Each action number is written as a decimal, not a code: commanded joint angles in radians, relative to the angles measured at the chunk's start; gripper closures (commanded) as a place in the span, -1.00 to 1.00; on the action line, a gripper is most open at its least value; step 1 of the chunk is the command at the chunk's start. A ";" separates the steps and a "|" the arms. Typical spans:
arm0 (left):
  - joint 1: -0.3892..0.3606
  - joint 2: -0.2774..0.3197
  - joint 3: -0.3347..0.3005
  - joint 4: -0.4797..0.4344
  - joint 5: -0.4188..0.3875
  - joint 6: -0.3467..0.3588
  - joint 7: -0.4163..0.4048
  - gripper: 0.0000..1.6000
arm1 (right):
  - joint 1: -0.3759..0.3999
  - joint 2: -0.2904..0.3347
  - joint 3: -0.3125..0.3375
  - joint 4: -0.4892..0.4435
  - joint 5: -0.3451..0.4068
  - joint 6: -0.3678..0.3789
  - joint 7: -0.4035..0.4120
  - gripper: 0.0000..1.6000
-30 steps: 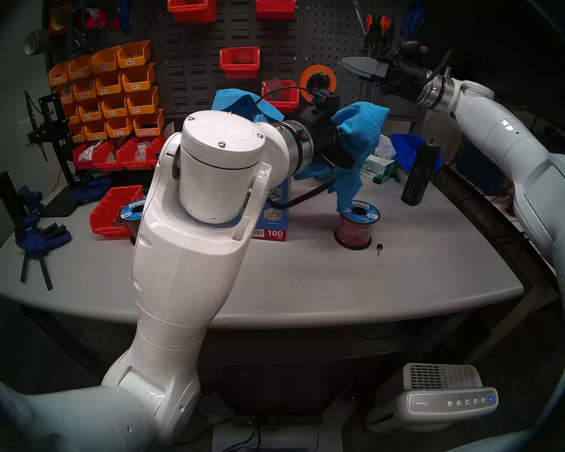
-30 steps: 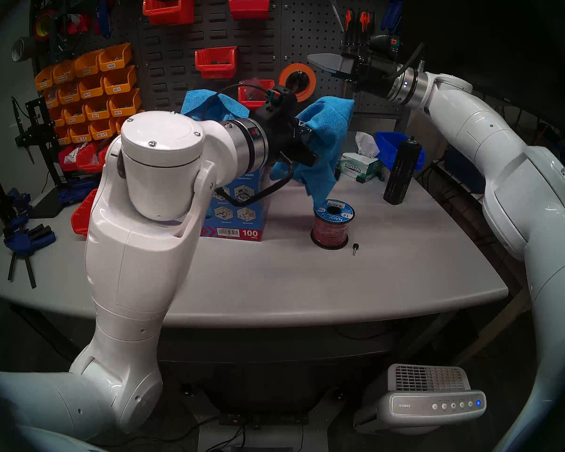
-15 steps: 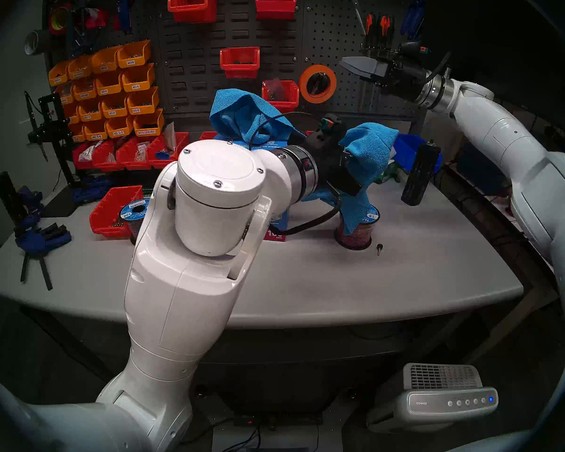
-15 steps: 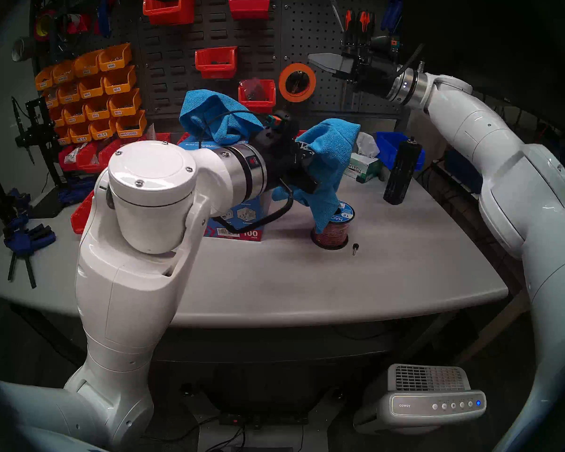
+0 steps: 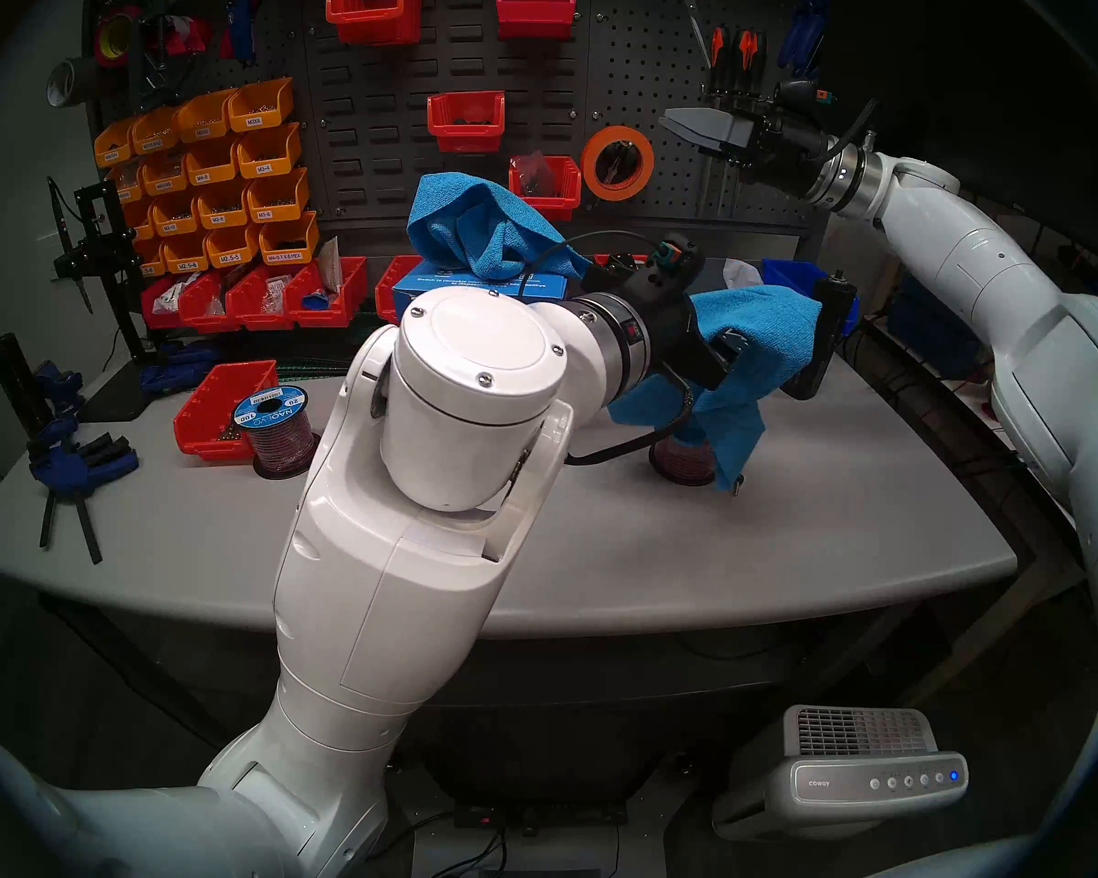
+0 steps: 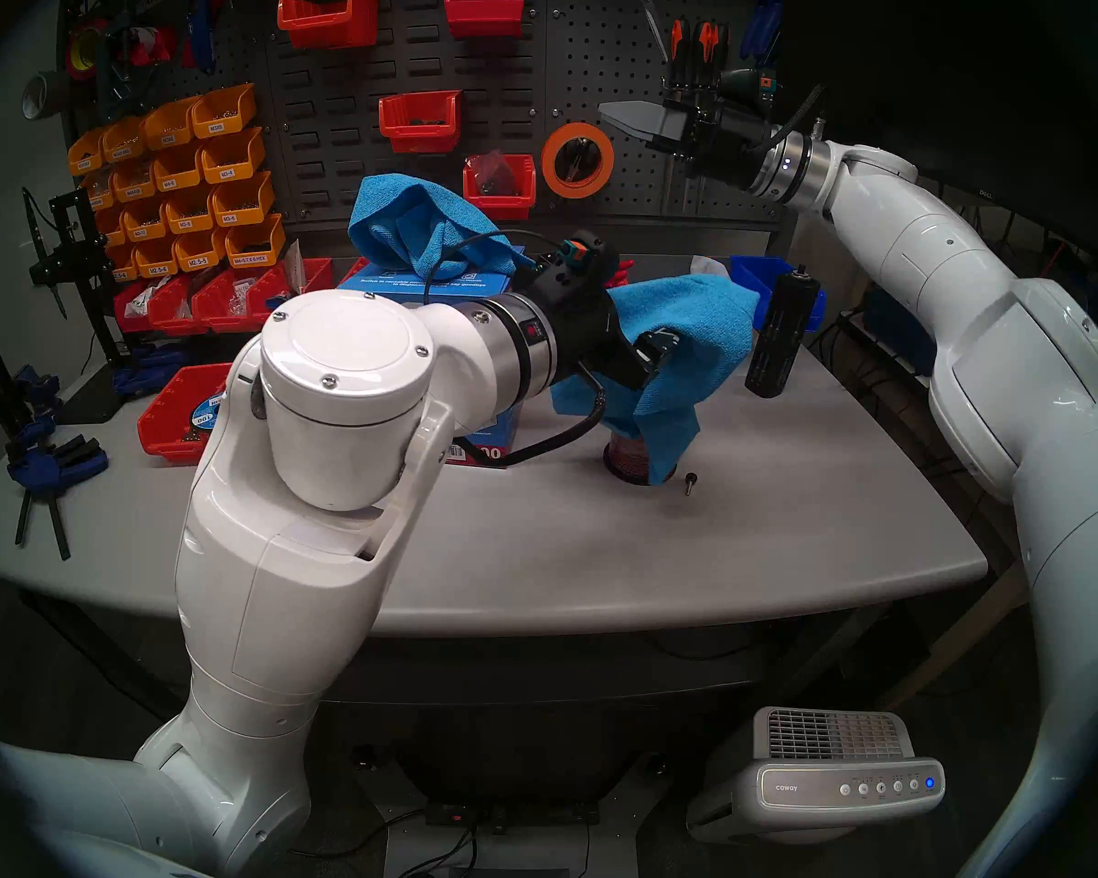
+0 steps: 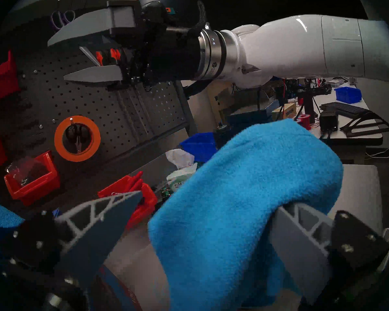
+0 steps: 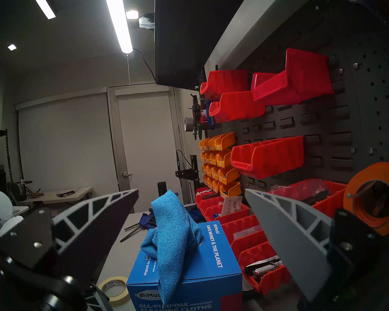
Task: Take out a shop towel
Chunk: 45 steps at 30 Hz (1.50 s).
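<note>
Left end effector (image 7: pixel 202 225) jaws apart; bright blue microfiber shop towel (image 7: pixel 245 202) drapes over one finger (release onto counter likely). Right end effector (image 5: pixel 692 130) spread, empty.

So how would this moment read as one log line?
left gripper: open | shop towel: draped on one finger, out of carton | right gripper: open, empty

The towel (image 5: pixel 755 332) was bright blue with a fine weave, the carton (image 8: pixel 189 288) blue with white print, the bins (image 5: pixel 464 119) red and others (image 5: pixel 217 180) orange, the tape ring (image 5: pixel 617 163) orange, the table (image 5: pixel 597 541) grey.
</note>
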 commanded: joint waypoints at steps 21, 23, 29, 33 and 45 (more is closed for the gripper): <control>-0.175 0.135 -0.092 -0.027 0.013 -0.072 -0.139 -1.00 | 0.024 0.000 0.018 -0.009 0.014 -0.007 -0.001 -1.00; -0.194 0.136 -0.085 -0.030 0.003 -0.078 -0.165 -1.00 | 0.024 0.003 0.019 -0.009 0.014 -0.007 -0.001 -1.00; -0.243 0.166 -0.057 -0.040 -0.034 -0.090 -0.269 -1.00 | 0.022 0.014 0.021 -0.006 0.015 -0.011 -0.001 -1.00; -0.264 0.209 -0.054 -0.034 -0.053 -0.096 -0.346 -1.00 | 0.019 0.020 0.023 -0.007 0.017 -0.017 -0.001 -1.00; -0.346 0.307 -0.089 0.015 -0.071 -0.127 -0.515 1.00 | 0.014 0.026 0.029 -0.010 0.021 -0.035 -0.001 -1.00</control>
